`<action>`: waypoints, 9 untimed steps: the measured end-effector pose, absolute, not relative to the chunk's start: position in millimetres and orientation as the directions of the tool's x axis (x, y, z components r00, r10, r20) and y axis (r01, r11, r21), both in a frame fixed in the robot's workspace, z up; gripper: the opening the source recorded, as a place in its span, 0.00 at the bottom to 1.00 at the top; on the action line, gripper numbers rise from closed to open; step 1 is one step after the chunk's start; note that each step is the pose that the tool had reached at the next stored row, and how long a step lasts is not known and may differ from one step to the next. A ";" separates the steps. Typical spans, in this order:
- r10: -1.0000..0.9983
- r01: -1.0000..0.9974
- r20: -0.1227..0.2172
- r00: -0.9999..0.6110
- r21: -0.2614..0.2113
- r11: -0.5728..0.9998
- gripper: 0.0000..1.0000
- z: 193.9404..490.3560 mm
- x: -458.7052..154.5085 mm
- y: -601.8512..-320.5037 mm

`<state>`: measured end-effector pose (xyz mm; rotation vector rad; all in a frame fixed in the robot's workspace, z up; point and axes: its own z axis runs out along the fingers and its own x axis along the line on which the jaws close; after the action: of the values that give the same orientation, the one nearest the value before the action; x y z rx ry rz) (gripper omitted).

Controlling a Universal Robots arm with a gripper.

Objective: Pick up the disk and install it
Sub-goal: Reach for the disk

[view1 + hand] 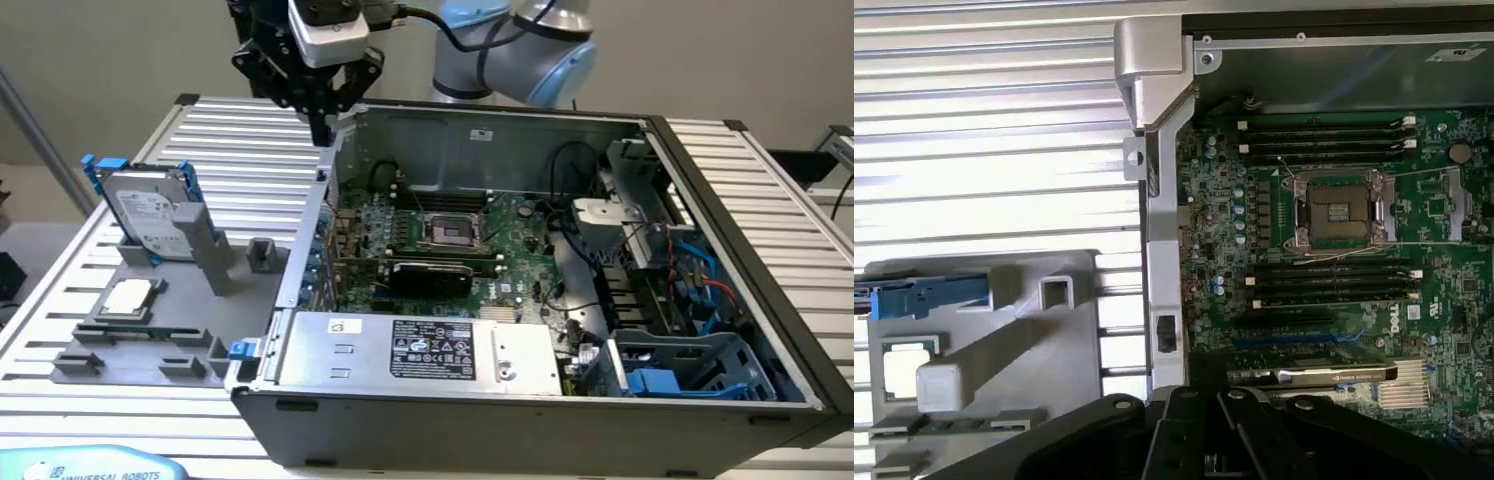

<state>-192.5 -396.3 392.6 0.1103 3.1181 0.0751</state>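
Gripper: The gripper (pixel 322 128) hangs in the upper left-centre of the exterior view, over the rear corner of the open computer case (pixel 534 425), jaws clenched on nothing.
Disk: The disk (pixel 144 212) stands on edge in a grey holder (pixel 200 300) at the exterior view's left, on the slatted tabletop (pixel 254 140), well apart from the gripper and not yet picked up.
Neighbours: A processor chip (pixel 127 297) lies flat in the same holder, and a grey post (pixel 200 240) rises just beside the disk's blue frame.
Risk, approach: Clenched jaws cannot straddle the disk. Brought down as they stand, they would likely strike its top edge or knock it from its slot.
Risk, grasp: A grip on the thin blue frame alone could flex it and let the drive tilt or slip. The post leaves little room on that side.
Risk, carry: The case wall (pixel 326 190) stands between holder and motherboard (pixel 454 235), so a low carry could catch the disk on it.
Risk, install: Blue cables (pixel 697 285) and the drive cage (pixel 694 362) crowd the case's lower right, where a crooked entry could snag or jam.
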 end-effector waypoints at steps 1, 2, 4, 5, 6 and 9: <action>0.071 0.070 -0.019 -0.997 0.049 0.996 0.11 392.6 -197.0 -395.9; 0.071 0.070 -0.019 -0.997 0.049 0.996 0.11 392.6 -201.6 -395.4; 0.071 0.070 -0.019 -0.997 0.049 0.996 0.11 392.6 -210.6 -394.1; 0.071 0.070 -0.019 -0.997 0.049 0.996 0.11 392.6 -215.1 -393.4; 0.071 0.070 -0.019 -0.997 0.049 0.996 0.11 392.6 -219.6 -392.6; 0.071 0.070 -0.019 -0.997 0.049 0.996 0.11 392.6 -233.5 -390.2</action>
<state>-233.5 -390.2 392.6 0.1105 3.1181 0.0749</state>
